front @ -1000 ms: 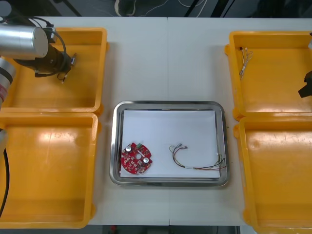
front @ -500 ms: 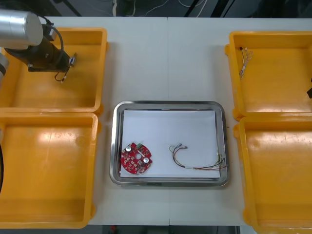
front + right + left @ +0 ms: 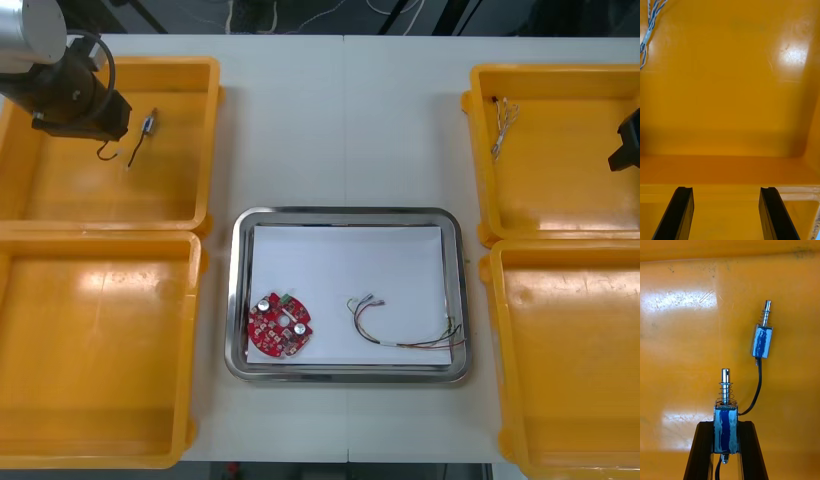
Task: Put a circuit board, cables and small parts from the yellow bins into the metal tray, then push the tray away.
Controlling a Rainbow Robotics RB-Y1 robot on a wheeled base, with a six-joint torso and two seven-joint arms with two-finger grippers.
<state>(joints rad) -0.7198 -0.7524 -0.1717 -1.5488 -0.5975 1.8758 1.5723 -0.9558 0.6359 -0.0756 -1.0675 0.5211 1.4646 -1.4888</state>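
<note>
Mid-surface, the metal tray (image 3: 348, 212) held circuit board (image 3: 281, 325) and cable (image 3: 410, 345); left jaws clamped a small metal part (image 3: 726, 423), right jaws gaped; push pending.

The bins (image 3: 207, 140) are glossy plastic, scuffed in spots. The tray (image 3: 240, 290) has a shiny metal rim and a matt white inside. The part (image 3: 726, 416) in the left gripper (image 3: 726, 424) is bright metal with a wire spring; the fingers (image 3: 702, 450) are matt black.
</note>
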